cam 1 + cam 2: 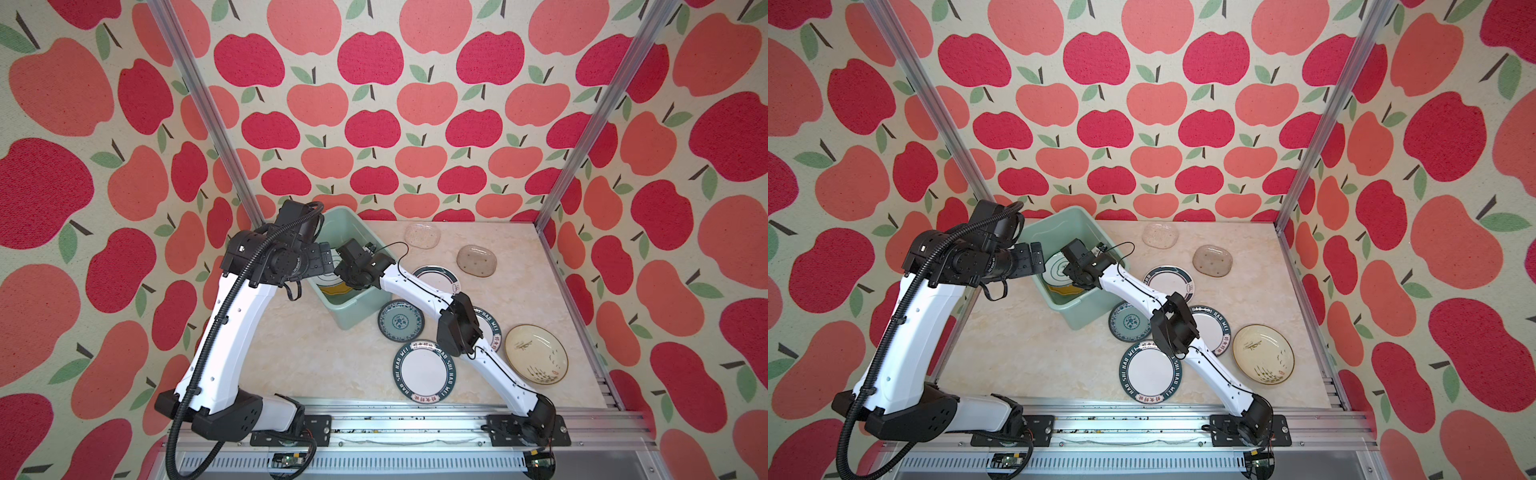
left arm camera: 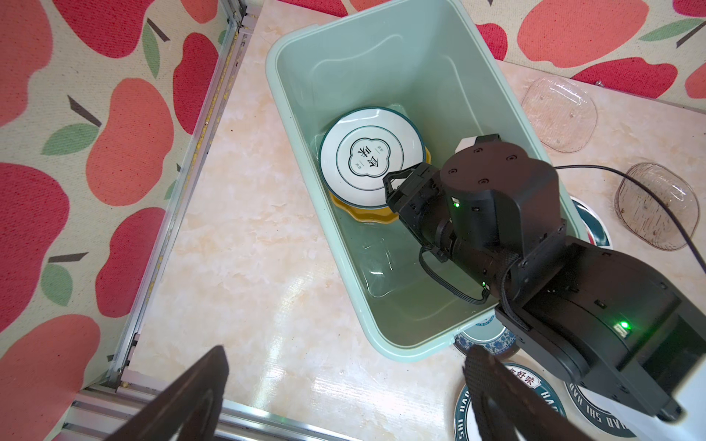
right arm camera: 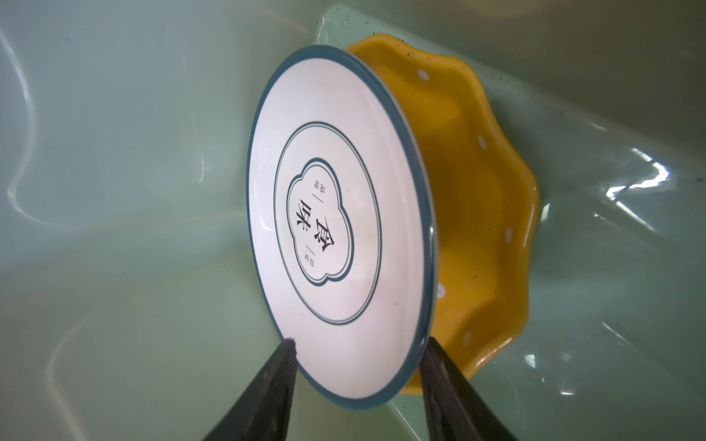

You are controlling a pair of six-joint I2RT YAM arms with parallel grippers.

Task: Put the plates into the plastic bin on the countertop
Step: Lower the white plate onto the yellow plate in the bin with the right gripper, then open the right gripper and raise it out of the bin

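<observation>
In the pale mint-green plastic bin [image 1: 357, 307] at 10 o'clock on the counter [image 1: 291, 353], the round white teal-rimmed plate [image 3: 336, 214] rests on the yellow scalloped plate [image 3: 477, 191], its rim between the spread jaws of the right gripper [image 3: 359, 345], while the left gripper [image 2: 347, 351] gapes farther off.

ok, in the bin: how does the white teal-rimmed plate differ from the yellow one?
Rim: the white plate is plain round with a thin teal edge; the yellow plate is scalloped.
Print: the white plate has dark characters in a teal frame; the yellow plate has small white dots.
Stack: the white plate lies on top, the yellow plate under it, partly covered.
Shared: both are inside the plastic bin.
</observation>
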